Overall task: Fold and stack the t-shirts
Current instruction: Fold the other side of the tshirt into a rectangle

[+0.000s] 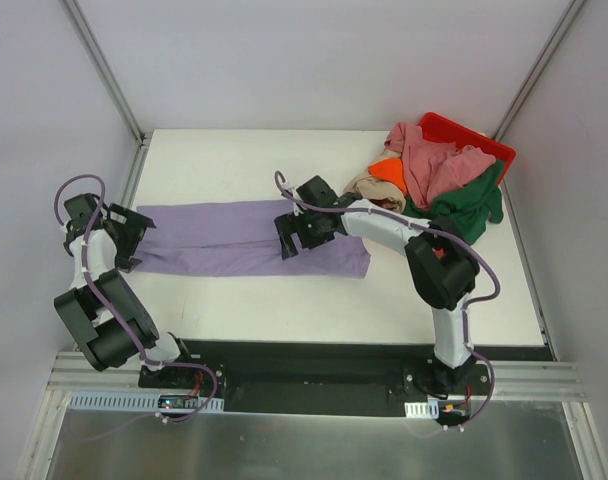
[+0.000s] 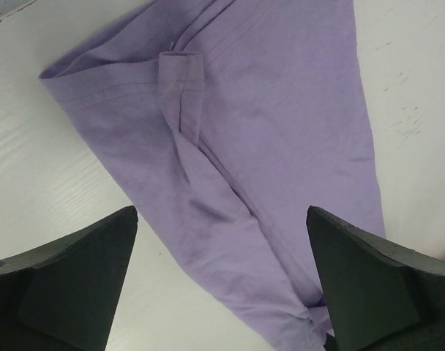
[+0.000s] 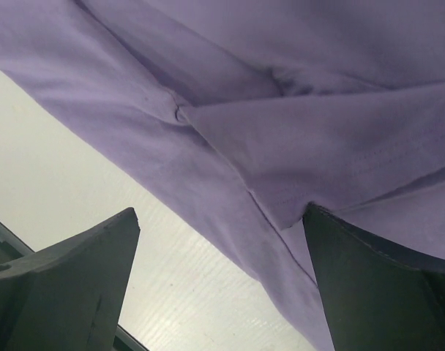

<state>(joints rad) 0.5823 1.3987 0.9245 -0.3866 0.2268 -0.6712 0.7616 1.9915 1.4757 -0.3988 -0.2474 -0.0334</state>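
A lavender t-shirt [image 1: 244,245] lies on the white table [image 1: 234,160], folded lengthwise into a long strip. My left gripper [image 1: 136,240] is open at the strip's left end. In the left wrist view the lavender t-shirt [image 2: 266,146] lies flat under the open left gripper [image 2: 222,212]. My right gripper [image 1: 296,245] hangs open over the strip's right half. The right wrist view shows the right gripper [image 3: 221,212] above the near edge of the lavender t-shirt [image 3: 281,88], holding nothing. A pink t-shirt [image 1: 434,160], an orange one [image 1: 389,170], a beige one [image 1: 369,188] and a dark green one [image 1: 469,205] are heaped at the back right.
A red plastic bin [image 1: 464,135] stands at the table's back right corner, with the heap of shirts spilling from it onto the table. Grey walls and metal posts close in the table on the left, right and back.
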